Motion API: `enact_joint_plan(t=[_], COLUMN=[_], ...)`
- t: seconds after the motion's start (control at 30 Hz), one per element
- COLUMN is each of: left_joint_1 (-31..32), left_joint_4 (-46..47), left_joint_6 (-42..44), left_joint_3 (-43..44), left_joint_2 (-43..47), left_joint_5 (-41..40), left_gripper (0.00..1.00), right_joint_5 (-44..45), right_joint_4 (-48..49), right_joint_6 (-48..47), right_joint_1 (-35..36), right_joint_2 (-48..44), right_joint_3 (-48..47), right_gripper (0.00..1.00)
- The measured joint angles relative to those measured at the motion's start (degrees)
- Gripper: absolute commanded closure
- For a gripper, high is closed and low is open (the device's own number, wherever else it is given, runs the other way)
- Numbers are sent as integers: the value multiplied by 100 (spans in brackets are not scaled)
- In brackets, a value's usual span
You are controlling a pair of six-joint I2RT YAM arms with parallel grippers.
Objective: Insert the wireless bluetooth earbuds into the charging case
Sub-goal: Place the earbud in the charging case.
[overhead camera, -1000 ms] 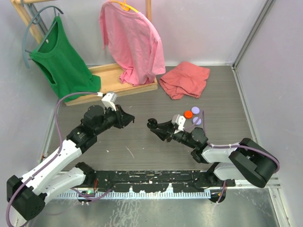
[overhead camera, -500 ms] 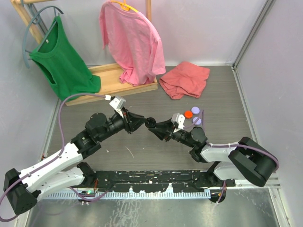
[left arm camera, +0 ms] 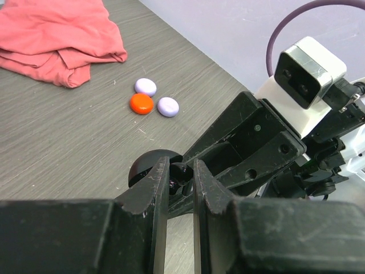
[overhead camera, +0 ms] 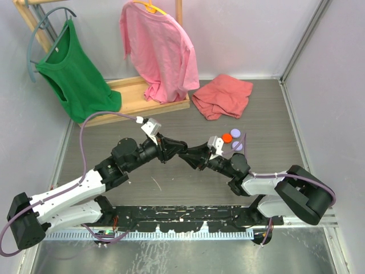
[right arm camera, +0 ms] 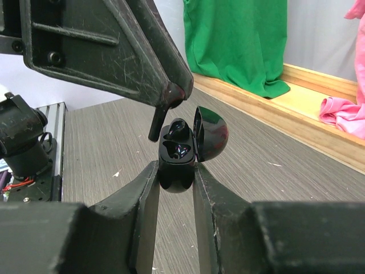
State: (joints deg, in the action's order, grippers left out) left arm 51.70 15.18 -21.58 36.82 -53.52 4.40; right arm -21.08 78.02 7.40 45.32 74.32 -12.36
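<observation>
My right gripper [right arm camera: 175, 171] is shut on a black charging case [right arm camera: 178, 157], holding it upright above the table with its lid [right arm camera: 212, 135] open. My left gripper [left arm camera: 179, 169] is shut on a black earbud [left arm camera: 181, 173] and holds it at the case's open top. In the right wrist view the bud [right arm camera: 177, 130] sits at the far slot, and the near slot is bare. In the top view both grippers [overhead camera: 183, 150] meet at mid-table. No red-orange or lavender earbuds are in view.
One orange disc [overhead camera: 227, 137] and two lavender discs [overhead camera: 235, 133] lie right of the grippers. A red cloth [overhead camera: 222, 95] lies behind them. A wooden rack [overhead camera: 137, 94] holds a green shirt [overhead camera: 74, 74] and a pink shirt [overhead camera: 159, 51] at the back left.
My left arm has swung right and forward until its fingertips reach the open case. My right gripper has held the case nearly still.
</observation>
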Motion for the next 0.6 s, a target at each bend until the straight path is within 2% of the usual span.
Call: enact_joint_plan(t=[0.6], left_joint_1=[254], left_joint_4=[85], left_joint_6=[308], left_joint_3=[-44], left_joint_2=[-92], left_joint_5=[-358], left_gripper=[89], right_joint_5=[50], right_joint_4=[0], right_joint_6=[2], right_joint_1=[0], right_joint_2=[-170], right_joint_3=[2], right_gripper=[99])
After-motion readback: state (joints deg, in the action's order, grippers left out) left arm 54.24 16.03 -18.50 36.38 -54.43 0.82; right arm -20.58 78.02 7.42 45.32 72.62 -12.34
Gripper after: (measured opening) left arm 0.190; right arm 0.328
